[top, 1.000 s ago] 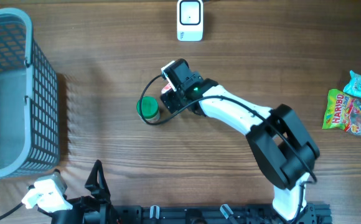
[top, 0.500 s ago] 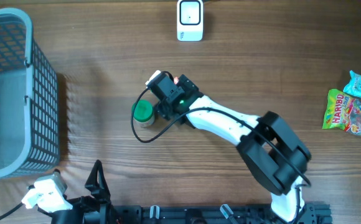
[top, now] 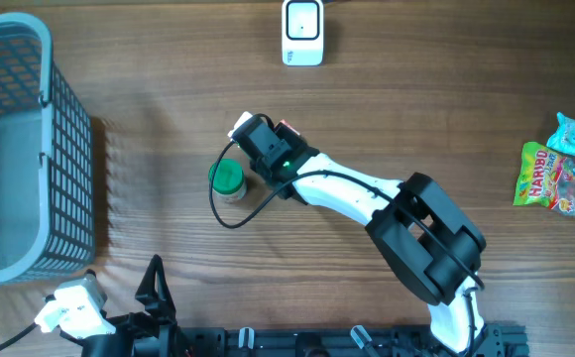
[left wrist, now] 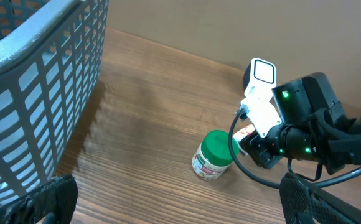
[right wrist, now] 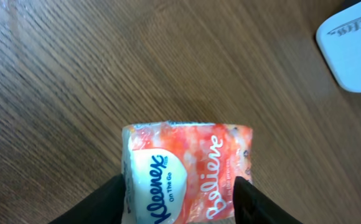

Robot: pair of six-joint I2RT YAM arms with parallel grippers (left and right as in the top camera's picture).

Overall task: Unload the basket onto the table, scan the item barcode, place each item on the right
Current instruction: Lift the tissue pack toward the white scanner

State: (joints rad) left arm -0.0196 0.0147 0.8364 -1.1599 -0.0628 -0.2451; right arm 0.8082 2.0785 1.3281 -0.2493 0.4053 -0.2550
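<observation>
Now, tissue pack [right wrist: 187, 171] on table [right wrist: 75, 74], between closing fingers [right wrist: 106, 202] of right hand [right wrist: 180, 190], left hand [left wrist: 175, 190] spread apart.

The right wrist view's bottom edge cuts off the orange-and-white plastic tissue pack [right wrist: 187, 171]; its top-right corner crops the white plastic scanner [right wrist: 353, 50]. Overhead, the right arm [top: 357, 193] hides nearly all the pack.

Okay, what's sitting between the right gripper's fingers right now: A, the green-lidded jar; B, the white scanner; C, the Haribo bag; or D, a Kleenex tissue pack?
D: the right wrist view shows the orange Kleenex pack lying on the wood, with the dark fingers at its two sides.
</observation>
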